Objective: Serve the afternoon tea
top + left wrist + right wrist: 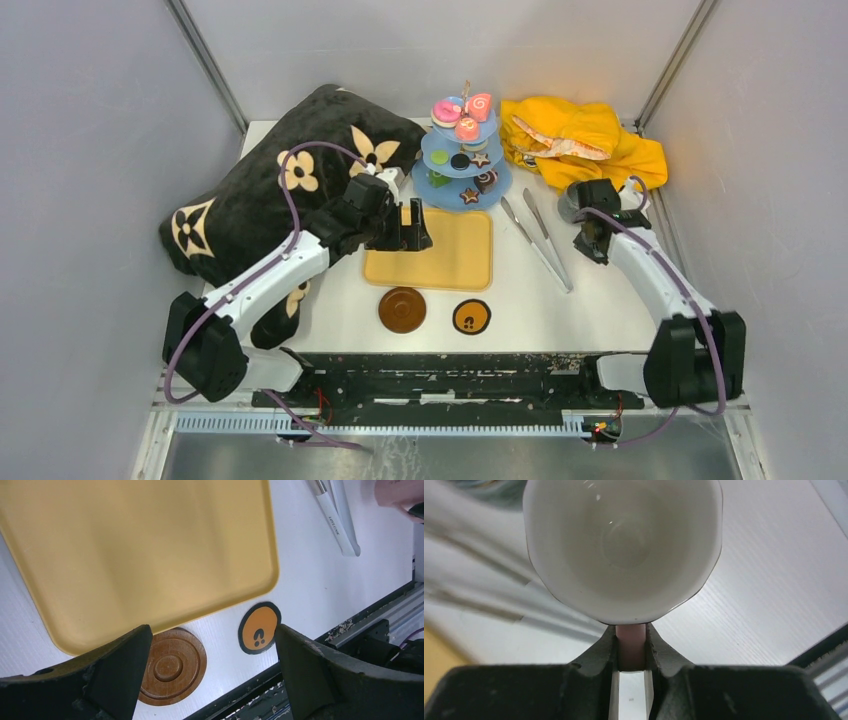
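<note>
The light-blue three-tier stand (462,152) stands at the back centre and carries pink swirl rolls (478,104), star biscuits (470,195) and chocolates (486,180). My right gripper (631,641) is shut on the pink handle of the pink cup (624,545), which is white inside and upright, at the right of the table (572,205). My left gripper (211,637) is open and empty above the yellow tray's near edge. Below it lie a round brown coaster (170,666) and an orange black-rimmed coaster (259,628). The grey mug is partly in view.
The flat yellow tray (450,255) lies at the centre. Metal tongs (536,238) lie to its right. A yellow cloth (585,140) is bunched at the back right. A big black cushion (260,200) with cream flowers fills the left side.
</note>
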You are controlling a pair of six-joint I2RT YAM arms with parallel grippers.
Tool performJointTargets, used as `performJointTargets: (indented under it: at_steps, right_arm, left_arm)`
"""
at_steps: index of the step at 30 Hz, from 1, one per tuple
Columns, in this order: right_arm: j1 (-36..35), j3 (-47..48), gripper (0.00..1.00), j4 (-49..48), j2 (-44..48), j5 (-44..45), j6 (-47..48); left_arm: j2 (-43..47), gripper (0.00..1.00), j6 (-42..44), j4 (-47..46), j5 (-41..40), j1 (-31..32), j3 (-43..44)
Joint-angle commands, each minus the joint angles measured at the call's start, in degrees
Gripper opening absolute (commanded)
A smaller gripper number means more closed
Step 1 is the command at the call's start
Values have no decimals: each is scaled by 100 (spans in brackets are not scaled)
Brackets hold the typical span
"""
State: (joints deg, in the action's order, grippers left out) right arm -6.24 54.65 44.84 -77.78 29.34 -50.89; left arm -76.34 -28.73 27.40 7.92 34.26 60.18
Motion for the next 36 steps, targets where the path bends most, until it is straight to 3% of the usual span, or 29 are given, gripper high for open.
performJointTargets:
  at_steps: [1, 3, 8, 14, 17, 24, 29, 36]
  right_arm:
    - [-127, -156, 1, -1199, 1215, -1532, 1667]
    - [-231, -182, 1, -1288, 1465, -2569, 2008]
    - [-1206, 124, 1, -730, 1637, -2925, 2623]
    - [-2684, 30, 1, -1007, 1700, -3692, 3417]
    - [-3561, 92, 1, -1220, 1539, -3646, 3574]
    - [-5259, 686, 1, -1547, 343, -2626, 3780]
    - [-5909, 1019, 1, -1984, -344, -2215, 3846]
    - [-6115, 1312, 1, -2254, -965, -2194, 4016]
  left_arm:
    - [-165, 99, 522, 218, -186, 16, 541]
    - [-261, 99, 649, 487, -112, -30, 758]
    - [-266, 99, 660, 928, -8, -562, 1017]
    - [-76, 99, 545, 801, 97, -1360, 949]
    - [-41, 99, 308, 811, -129, -1481, 1019]
    - [167, 99, -193, 937, -642, -1848, 931]
    - [358, 99, -203, 1035, -662, -2022, 866]
    - [546, 99, -199, 1031, -688, -2072, 738]
